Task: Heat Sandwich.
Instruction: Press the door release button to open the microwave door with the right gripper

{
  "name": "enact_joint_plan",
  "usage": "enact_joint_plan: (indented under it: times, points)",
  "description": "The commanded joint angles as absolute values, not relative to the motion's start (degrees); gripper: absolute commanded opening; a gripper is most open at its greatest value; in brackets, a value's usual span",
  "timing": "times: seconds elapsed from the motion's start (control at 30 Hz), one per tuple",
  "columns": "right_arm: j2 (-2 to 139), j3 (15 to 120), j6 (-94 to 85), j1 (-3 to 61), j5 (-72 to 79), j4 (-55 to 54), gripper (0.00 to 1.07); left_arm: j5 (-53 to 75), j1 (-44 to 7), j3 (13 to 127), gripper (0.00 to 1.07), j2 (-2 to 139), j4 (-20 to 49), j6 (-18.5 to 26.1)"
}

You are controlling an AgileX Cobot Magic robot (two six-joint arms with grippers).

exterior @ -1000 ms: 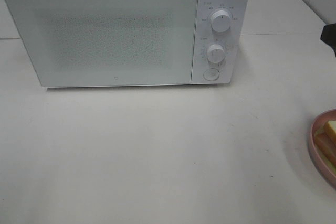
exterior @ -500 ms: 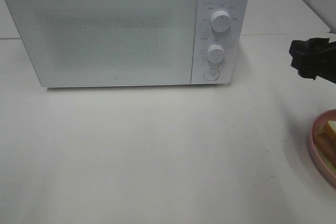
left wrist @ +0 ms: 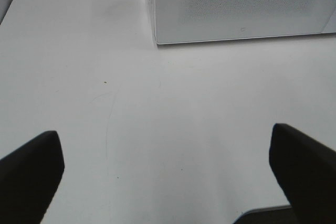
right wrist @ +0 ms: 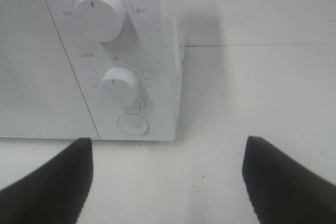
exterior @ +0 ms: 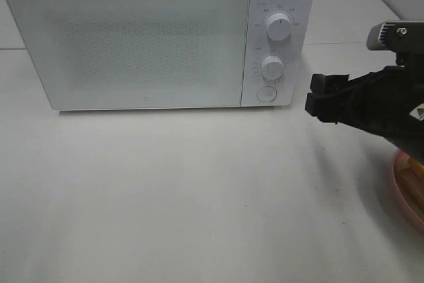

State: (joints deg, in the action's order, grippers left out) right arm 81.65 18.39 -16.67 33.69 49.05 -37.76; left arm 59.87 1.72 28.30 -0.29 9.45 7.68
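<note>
The sandwich [exterior: 412, 182] lies on a pink plate [exterior: 396, 197] at the right edge of the surface [exterior: 199, 197], mostly hidden under the right arm [exterior: 391, 104]. It looks soft, light and loosely stacked, so pinching the bread would likely crush it; the stiff plate rim seems the safer hold. The right end effector [exterior: 317, 97] hangs wide and empty beside the shut microwave [exterior: 132, 44]; the left end effector [left wrist: 168, 182] is wide and empty too
</note>
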Motion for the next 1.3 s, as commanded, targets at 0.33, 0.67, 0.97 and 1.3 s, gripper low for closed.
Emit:
enact_joint_plan:
  times: [0.33,0.67,0.97,1.3]
  points:
    - [90.2,20.2,-17.5,44.6,57.5,-47.6,0.77,59.5,1.9,28.2,1.0,-1.4,9.8,7.4]
    - [95.6,22.6,-16.6,48.9,60.2,-52.5,0.77,59.5,1.9,28.2,1.0,-1.4,9.8,7.4]
    - [95.6,22.6,-2.3,48.9,59.4,-52.5,0.77,59.5,1.9,28.2,1.0,-1.4,9.8,7.4]
    - [95.6,22.6,32.4,48.9,59.0,-51.8,0.75,59.5,1.9,28.2,1.0,-1.4,9.8,7.4]
